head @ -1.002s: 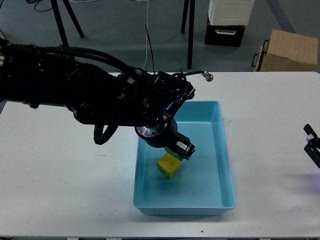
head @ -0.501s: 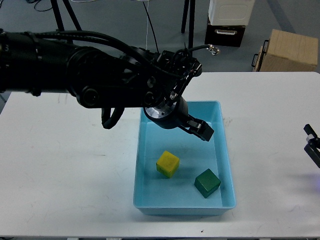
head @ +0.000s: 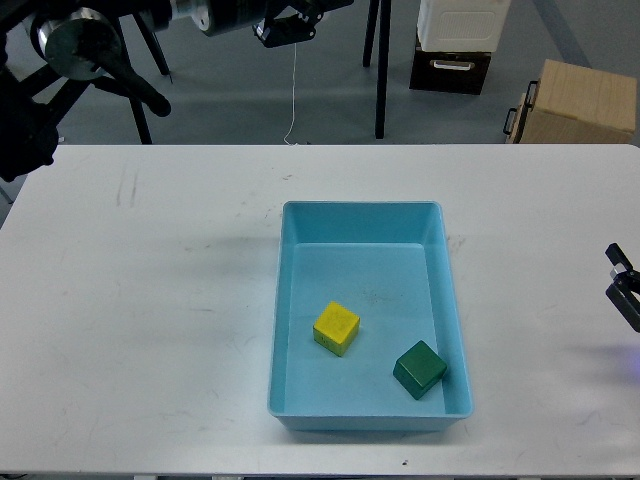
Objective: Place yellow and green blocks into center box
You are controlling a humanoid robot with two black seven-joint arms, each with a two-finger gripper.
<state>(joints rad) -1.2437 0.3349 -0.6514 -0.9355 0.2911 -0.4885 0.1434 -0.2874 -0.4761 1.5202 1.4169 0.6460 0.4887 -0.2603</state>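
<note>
The yellow block (head: 336, 328) and the dark green block (head: 420, 369) both lie on the floor of the light-blue center box (head: 357, 211), a little apart from each other. The green one is near the front right corner. My left gripper (head: 287, 25) is raised high above the far side of the table, at the top edge of the view, well away from the box. It is dark and partly cut off, so I cannot tell how its jaws stand, and nothing shows in it. My right gripper (head: 622, 291) barely shows at the right edge.
The white table (head: 150, 300) carries only the box. Behind it on the floor stand a black-and-white crate (head: 455, 45), a tan wooden cabinet (head: 580, 100) and black stand legs (head: 380, 70).
My left arm let go of the green block into the box beside the yellow one, then rose up and back to the top left. The right gripper has not moved.
</note>
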